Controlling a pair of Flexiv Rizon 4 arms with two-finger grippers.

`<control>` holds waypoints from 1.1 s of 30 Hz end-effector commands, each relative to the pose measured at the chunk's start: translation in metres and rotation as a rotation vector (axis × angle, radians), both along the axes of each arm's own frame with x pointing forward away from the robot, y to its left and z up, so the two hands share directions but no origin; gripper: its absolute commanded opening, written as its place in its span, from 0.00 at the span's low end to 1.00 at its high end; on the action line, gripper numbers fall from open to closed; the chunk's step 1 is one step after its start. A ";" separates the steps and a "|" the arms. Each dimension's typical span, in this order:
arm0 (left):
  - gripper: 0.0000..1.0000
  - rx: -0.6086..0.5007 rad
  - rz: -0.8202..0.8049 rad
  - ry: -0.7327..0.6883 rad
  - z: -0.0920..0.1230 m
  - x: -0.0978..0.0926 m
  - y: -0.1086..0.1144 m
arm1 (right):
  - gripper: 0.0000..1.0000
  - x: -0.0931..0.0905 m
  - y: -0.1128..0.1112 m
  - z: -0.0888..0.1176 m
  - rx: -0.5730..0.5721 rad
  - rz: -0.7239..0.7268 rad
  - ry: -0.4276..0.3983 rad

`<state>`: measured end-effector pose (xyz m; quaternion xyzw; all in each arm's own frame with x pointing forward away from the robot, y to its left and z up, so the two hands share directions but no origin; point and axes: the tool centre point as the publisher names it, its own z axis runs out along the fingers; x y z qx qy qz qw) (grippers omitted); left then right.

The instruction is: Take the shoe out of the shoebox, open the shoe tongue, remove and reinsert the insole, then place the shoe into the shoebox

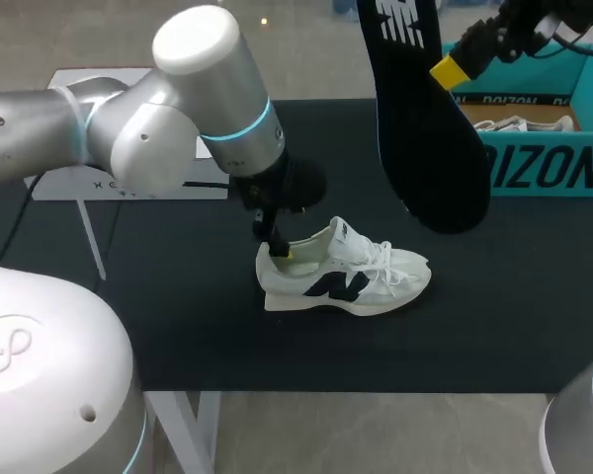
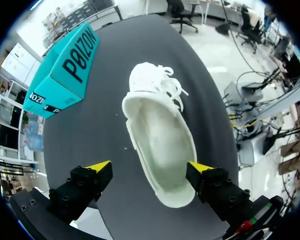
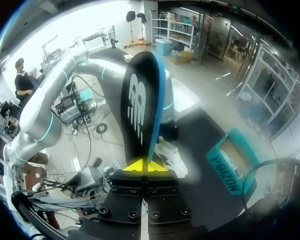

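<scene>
A white shoe (image 1: pixel 348 273) with a dark side logo lies on the black table top, toe to the right. Looking down into it, the shoe (image 2: pixel 160 142) has an empty white inside. My left gripper (image 1: pixel 277 249) hangs open over the heel; in its own view the left gripper (image 2: pixel 150 169) has the heel between its fingertips, one tip (image 2: pixel 199 167) close to the rim, the other apart. High at the back right, my right gripper (image 1: pixel 453 67) is shut on the side edge of a black insole (image 1: pixel 425 128), which hangs toe-down. The insole (image 3: pixel 140 107) hangs from the right gripper (image 3: pixel 147 165).
A teal shoebox (image 1: pixel 549 163) stands open at the back right with a second white shoe (image 1: pixel 524 123) inside; the shoebox (image 2: pixel 60 75) lies ahead of the left gripper. A white flat board (image 1: pixel 99 183) sits at the back left. The table's front edge (image 1: pixel 356 392) is near.
</scene>
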<state>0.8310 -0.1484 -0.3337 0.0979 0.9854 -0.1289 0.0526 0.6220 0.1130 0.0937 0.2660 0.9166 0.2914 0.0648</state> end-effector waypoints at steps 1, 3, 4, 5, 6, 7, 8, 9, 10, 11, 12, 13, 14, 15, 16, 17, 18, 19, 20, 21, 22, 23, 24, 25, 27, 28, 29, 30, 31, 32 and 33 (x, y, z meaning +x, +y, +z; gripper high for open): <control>1.00 0.020 -0.004 0.030 -0.036 0.016 -0.023 | 0.00 0.001 0.001 0.001 -0.003 -0.001 0.003; 1.00 0.034 0.007 0.035 -0.044 0.019 -0.024 | 0.00 0.001 0.001 0.001 -0.003 -0.001 0.003; 1.00 0.030 0.006 0.040 -0.046 0.019 -0.025 | 0.00 0.001 0.001 0.001 -0.003 -0.001 0.003; 1.00 0.018 0.003 0.049 -0.048 0.019 -0.027 | 0.00 0.001 0.001 0.001 -0.003 -0.001 0.003; 1.00 0.022 0.005 0.048 -0.050 0.019 -0.027 | 0.00 0.001 0.001 0.001 -0.003 -0.001 0.003; 1.00 0.026 0.006 0.049 -0.052 0.020 -0.028 | 0.00 0.001 0.001 0.001 -0.003 -0.001 0.003; 1.00 0.026 0.006 0.051 -0.054 0.020 -0.029 | 0.00 0.001 0.001 0.001 -0.003 -0.001 0.003; 1.00 0.026 0.006 0.052 -0.055 0.021 -0.029 | 0.00 0.001 0.001 0.001 -0.003 -0.001 0.003; 1.00 0.029 0.009 0.060 -0.058 0.022 -0.029 | 0.00 0.001 0.001 0.001 -0.003 -0.001 0.003; 1.00 0.027 0.009 0.063 -0.060 0.023 -0.030 | 0.00 0.001 0.001 0.001 -0.003 -0.001 0.003; 1.00 0.025 0.010 0.062 -0.061 0.024 -0.030 | 0.00 0.001 0.001 0.001 -0.003 -0.001 0.003; 0.73 0.024 0.010 0.061 -0.063 0.024 -0.030 | 0.00 0.001 0.001 0.001 -0.003 -0.001 0.003; 0.07 0.023 0.011 0.060 -0.063 0.024 -0.030 | 0.00 0.001 0.001 0.001 -0.003 -0.001 0.003; 0.00 0.022 0.011 0.059 -0.063 0.024 -0.030 | 0.00 0.001 0.001 0.001 -0.003 -0.001 0.003; 0.00 0.022 0.010 0.059 -0.063 0.024 -0.030 | 0.00 0.001 0.001 0.001 -0.003 -0.001 0.003; 0.00 0.023 0.008 0.059 -0.063 0.024 -0.030 | 0.00 0.001 0.001 0.001 -0.003 -0.001 0.003; 0.00 0.024 0.007 0.059 -0.063 0.023 -0.029 | 0.00 0.001 0.001 0.001 -0.003 -0.001 0.003; 0.00 0.024 0.007 0.058 -0.062 0.022 -0.029 | 0.00 0.001 0.001 0.001 -0.003 -0.001 0.003; 0.00 0.024 0.006 0.059 -0.062 0.022 -0.028 | 0.00 0.001 0.001 0.001 -0.003 -0.001 0.003; 0.00 0.025 0.005 0.059 -0.062 0.021 -0.027 | 0.00 0.001 0.001 0.001 -0.003 -0.001 0.003; 0.00 0.025 0.004 0.060 -0.061 0.021 -0.027 | 0.00 0.001 0.001 0.001 -0.003 -0.001 0.003; 0.00 0.026 0.003 0.061 -0.061 0.021 -0.026 | 0.00 0.001 0.001 0.001 -0.003 -0.001 0.003; 0.00 0.028 0.003 0.061 -0.061 0.021 -0.026 | 0.00 0.001 0.001 0.001 -0.003 -0.001 0.003; 0.00 0.027 0.002 0.060 -0.061 0.020 -0.026 | 0.00 0.001 0.001 0.001 -0.003 -0.001 0.003; 0.00 0.028 -0.001 0.061 -0.062 0.018 -0.025 | 0.00 0.001 0.001 0.001 -0.003 -0.001 0.003; 0.00 0.026 -0.003 0.061 -0.062 0.018 -0.025 | 0.00 0.001 0.001 0.001 -0.003 -0.001 0.003; 0.00 0.025 -0.004 0.061 -0.061 0.017 -0.025 | 0.00 0.001 0.001 0.001 -0.003 -0.001 0.003; 0.00 0.024 -0.005 0.061 -0.061 0.017 -0.025 | 0.00 0.001 0.001 0.001 -0.003 -0.001 0.003; 0.00 0.022 -0.007 0.063 -0.061 0.017 -0.025 | 0.00 0.001 0.001 0.001 -0.003 -0.001 0.003; 0.00 0.020 -0.009 0.064 -0.061 0.016 -0.024 | 0.00 0.001 0.001 0.001 -0.003 -0.001 0.003; 0.00 0.019 -0.014 0.067 -0.061 0.016 -0.024 | 0.00 0.001 0.001 0.001 -0.003 -0.001 0.003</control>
